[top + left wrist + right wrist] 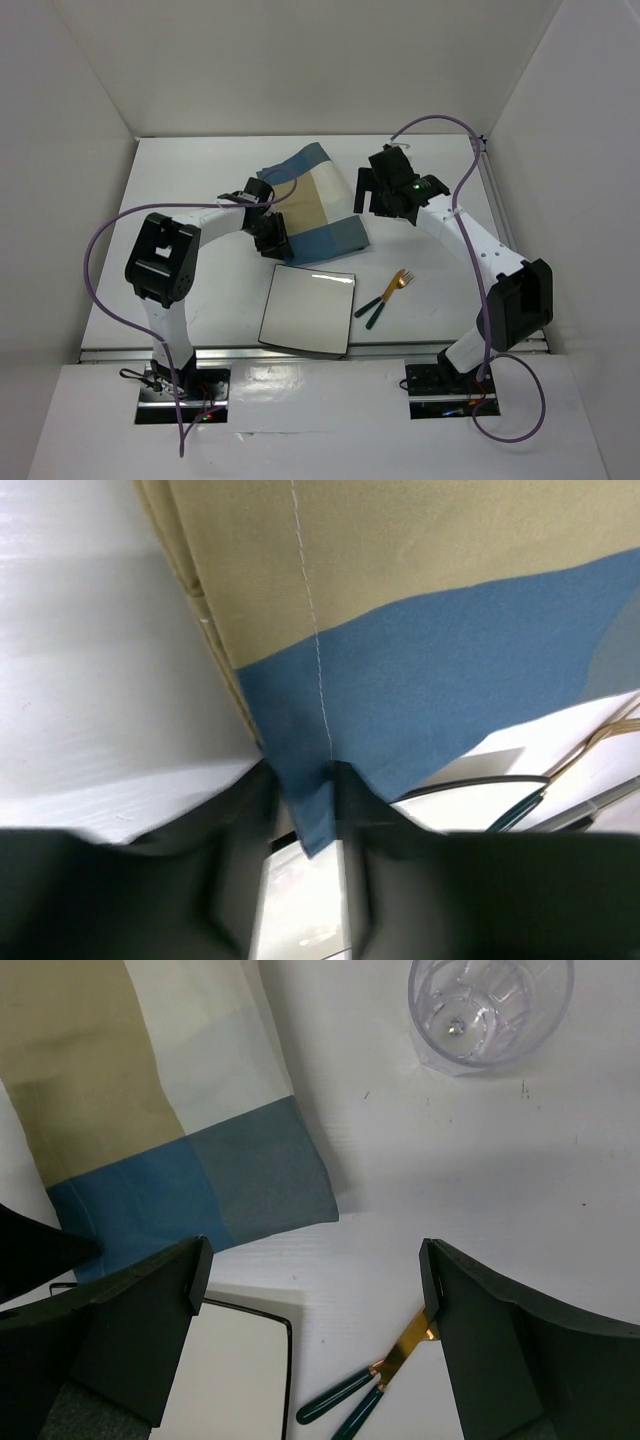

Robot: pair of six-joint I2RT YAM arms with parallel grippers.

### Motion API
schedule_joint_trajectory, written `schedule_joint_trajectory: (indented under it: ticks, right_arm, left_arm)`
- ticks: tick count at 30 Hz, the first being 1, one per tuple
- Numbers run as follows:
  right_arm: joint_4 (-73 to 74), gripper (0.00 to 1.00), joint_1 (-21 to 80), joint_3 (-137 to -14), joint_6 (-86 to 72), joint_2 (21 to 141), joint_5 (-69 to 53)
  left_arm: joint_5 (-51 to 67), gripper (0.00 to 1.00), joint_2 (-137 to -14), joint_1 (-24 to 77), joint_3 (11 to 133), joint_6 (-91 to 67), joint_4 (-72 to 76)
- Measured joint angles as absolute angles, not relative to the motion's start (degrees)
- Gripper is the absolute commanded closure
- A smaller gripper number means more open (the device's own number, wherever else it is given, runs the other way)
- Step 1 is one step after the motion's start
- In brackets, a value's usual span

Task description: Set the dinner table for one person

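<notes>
The left gripper (303, 780) is nipped onto the blue near-left corner of the rumpled placemat (325, 215), which lies mid-far on the dinner table (200, 180), just beyond the square plate (308, 312). The right gripper (315, 1270) hangs wide and empty just short of the mat's right-hand corner (clearly the nearer arm for it), so flattening likely means drawing those corners apart sideways

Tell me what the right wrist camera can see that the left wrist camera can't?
Only the right wrist view shows the clear glass and the right gripper, open wide with nothing between its fingers. Both wrist views show the left gripper pinching the placemat by a blue corner. Both show the placemat, the white plate, the green-handled cutlery and the table.
</notes>
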State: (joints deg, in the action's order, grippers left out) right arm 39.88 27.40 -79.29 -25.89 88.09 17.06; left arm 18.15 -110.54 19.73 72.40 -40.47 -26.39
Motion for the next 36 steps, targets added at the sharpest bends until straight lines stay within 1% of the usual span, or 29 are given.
schedule_joint_trajectory:
  ticks: [1, 2, 3, 6, 7, 8, 9, 17, 21, 23, 26, 28, 30, 36]
  right_arm:
    - [39.9, 0.02, 27.4, -79.3, -25.9, 88.1, 17.1]
    - [39.9, 0.02, 27.4, -79.4, -25.9, 88.1, 17.1]
    - [40.0, 0.02, 27.4, -79.4, -25.9, 88.2, 17.1]
    - [40.1, 0.02, 27.4, -79.5, -25.9, 88.4, 17.1]
    - [40.1, 0.02, 27.4, -79.5, -25.9, 88.6, 17.1]
    - [40.1, 0.02, 27.4, -79.5, -26.0, 88.7, 17.1]
    - [40.1, 0.02, 27.4, -79.5, -26.0, 88.8, 17.1]
    - [40.2, 0.02, 27.4, -79.5, -26.1, 89.8, 16.6]
    - [40.0, 0.02, 27.4, -79.4, -26.1, 89.9, 14.3]
    - [39.2, 0.02, 27.4, -78.6, -26.0, 89.6, 12.5]
    - [36.1, 0.04, 27.4, -73.5, -26.0, 87.4, 9.8]
    - [33.8, 0.06, 27.5, -67.9, -26.4, 84.6, 7.7]
    - [31.3, 0.07, 27.9, -62.3, -27.5, 82.1, 5.5]
    - [23.6, 0.08, 31.4, -54.9, -32.1, 82.1, 4.0]
  left_arm:
    - [18.2, 0.67, -110.5, 19.7, 72.4, -40.5, -26.3]
    - [18.3, 0.76, -110.5, 19.7, 72.4, -40.4, -26.3]
    - [18.3, 0.80, -110.5, 19.7, 72.5, -40.4, -26.4]
    - [18.3, 0.88, -110.5, 19.7, 73.5, -39.3, -27.3]
    - [18.3, 0.95, -110.5, 19.7, 74.1, -39.0, -27.6]
    - [18.3, 0.99, -110.5, 19.7, 74.7, -39.0, -28.0]
    - [18.3, 1.00, -110.5, 19.7, 75.5, -38.9, -28.4]
    - [18.1, 1.00, -110.4, 19.7, 83.3, -37.4, -33.9]
    - [18.4, 1.00, -110.4, 19.7, 90.8, -36.5, -38.0]
    - [18.6, 1.00, -110.5, 19.7, 96.7, -36.2, -40.5]
    - [20.0, 1.00, -112.0, 19.6, 109.2, -36.1, -43.7]
    - [21.6, 1.00, -113.4, 19.5, 117.1, -36.1, -43.9]
    - [23.5, 1.00, -114.6, 19.0, 122.3, -36.3, -44.3]
    - [27.8, 1.00, -117.2, 17.0, 127.3, -36.6, -46.0]
